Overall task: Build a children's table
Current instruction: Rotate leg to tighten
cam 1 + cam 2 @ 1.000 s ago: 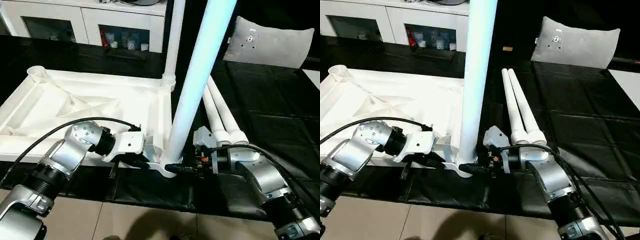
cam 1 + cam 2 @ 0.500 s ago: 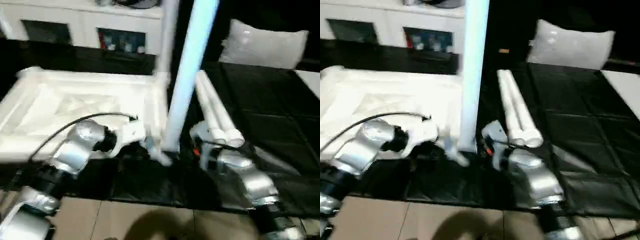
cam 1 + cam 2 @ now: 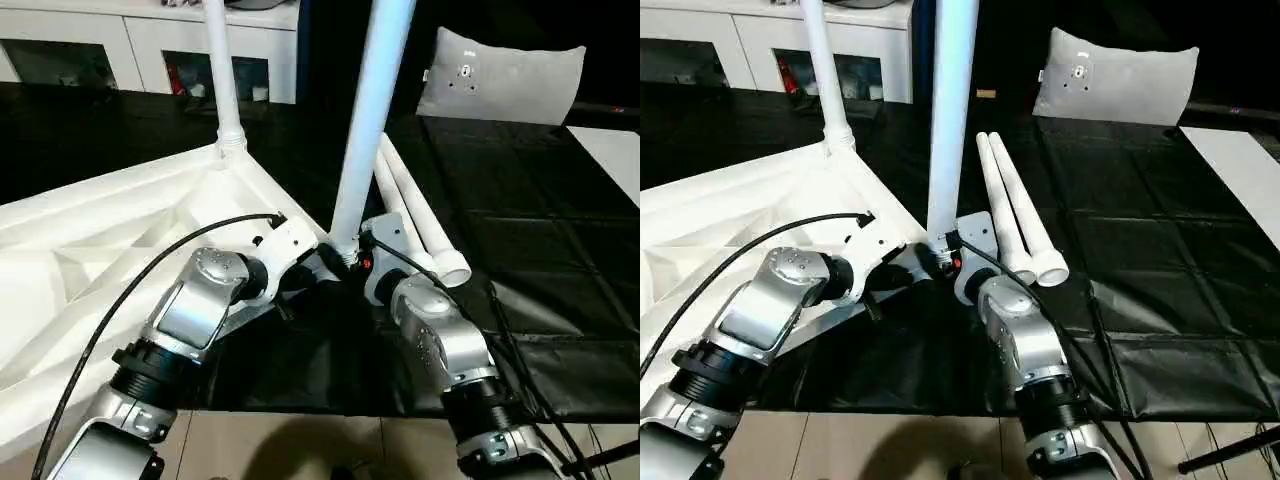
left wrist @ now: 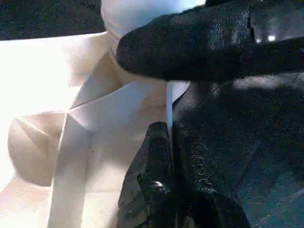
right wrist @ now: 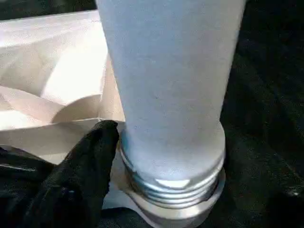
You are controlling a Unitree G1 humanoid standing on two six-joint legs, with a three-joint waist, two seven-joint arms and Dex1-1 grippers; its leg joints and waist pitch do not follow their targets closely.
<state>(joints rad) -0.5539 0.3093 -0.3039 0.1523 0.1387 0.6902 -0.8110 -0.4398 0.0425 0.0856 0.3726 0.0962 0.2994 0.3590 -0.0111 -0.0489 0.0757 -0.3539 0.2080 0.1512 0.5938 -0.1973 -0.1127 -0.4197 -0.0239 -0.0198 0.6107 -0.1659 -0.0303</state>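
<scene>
White plastic dominates the scene: the top [image 3: 110, 250] lies upside down on a black sheet [image 3: 540, 250], ribbed underside facing up, one corner pointing toward the robot. Two legs stand upright in corner sockets. The far leg [image 3: 222, 70] rises from the far corner. The near leg [image 3: 370, 110] rises from the corner closest to the robot, between the two grippers; in the right wrist view its threaded base [image 5: 173, 183] sits in the socket with several thread rings showing above the rim. Two spare legs [image 3: 1015, 215] lie side by side on the sheet just right of the near leg, open ends toward the robot.

The left gripper [image 3: 310, 270] is at the near corner, its black fingers [image 4: 190, 42] apart at the thin edge of the top beside the socket. The right gripper [image 3: 362, 250] sits just beside the near leg's base on the other side; whether its fingers are apart or together cannot be told.

Behind the sheet stands a white cabinet [image 3: 150, 40] with glass doors, and a grey pillow [image 3: 500, 75] lies at the far right
</scene>
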